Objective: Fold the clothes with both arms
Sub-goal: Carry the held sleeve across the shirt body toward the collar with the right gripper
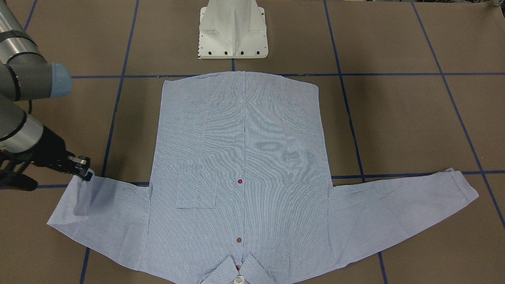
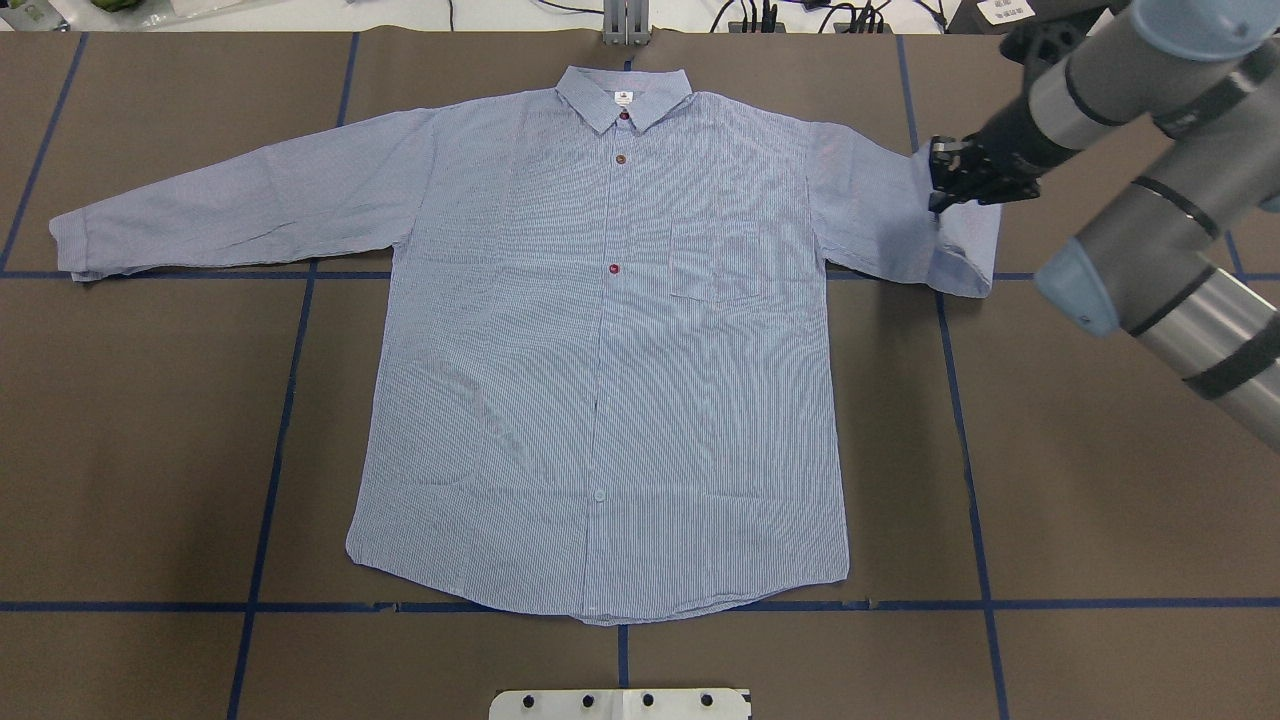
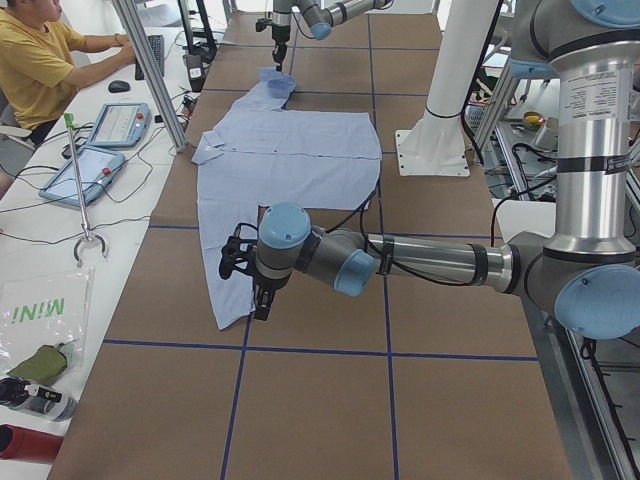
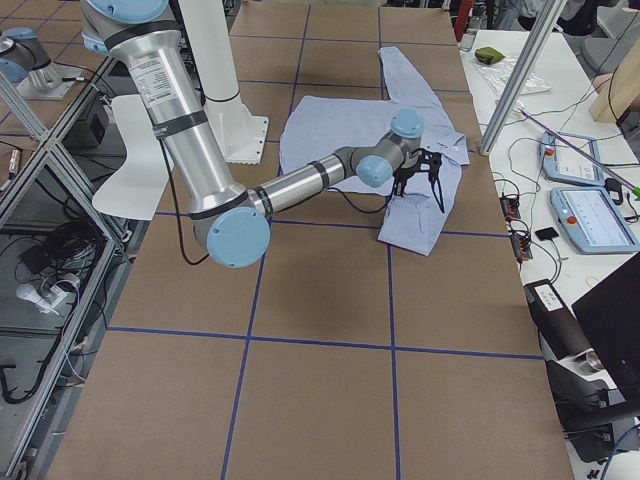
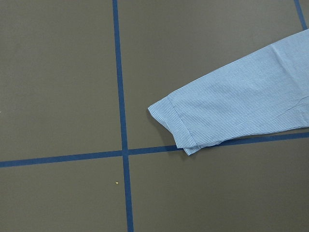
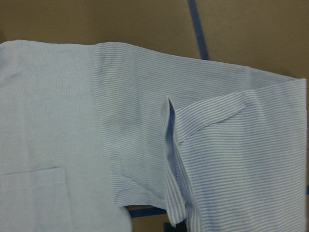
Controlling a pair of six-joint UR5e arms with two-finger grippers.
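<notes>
The light blue striped shirt (image 2: 600,350) lies face up and spread flat, its collar (image 2: 622,95) at the table's far side from the robot. My right gripper (image 2: 942,178) is shut on the cuff end of one sleeve (image 2: 960,240). That end is lifted and doubled back over the sleeve, as the right wrist view shows (image 6: 227,159). The other sleeve lies straight with its cuff (image 2: 75,245) flat on the table. My left gripper (image 3: 248,290) hovers over that cuff (image 5: 178,125). It shows only in the exterior left view, and it is open.
The white pedestal base (image 1: 232,31) stands just behind the shirt's hem. Blue tape lines (image 2: 290,400) cross the brown table. A seated person (image 3: 30,60), tablets (image 4: 590,215) and aluminium posts (image 3: 150,70) line the far edge.
</notes>
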